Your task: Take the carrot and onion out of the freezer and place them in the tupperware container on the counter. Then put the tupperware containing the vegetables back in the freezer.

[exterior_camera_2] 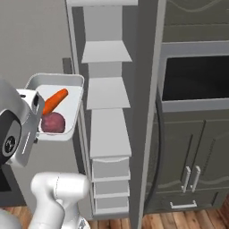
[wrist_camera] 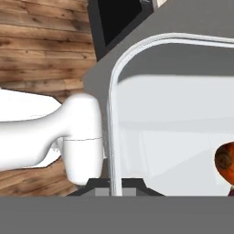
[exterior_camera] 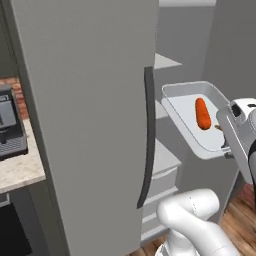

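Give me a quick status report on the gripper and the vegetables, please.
Gripper shut on tupperware container rim, held in air. Carrot and onion inside. Freezer door open, shelves ahead.

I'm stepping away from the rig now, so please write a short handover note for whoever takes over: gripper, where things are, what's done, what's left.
Gripper: shut on the tupperware container, clamped on its rim, holding it in the air in front of the open freezer.
Carrot and onion both lie inside the container.
Done: vegetables out of the freezer and loaded; container lifted.
Left: set the container on a freezer shelf and let go.
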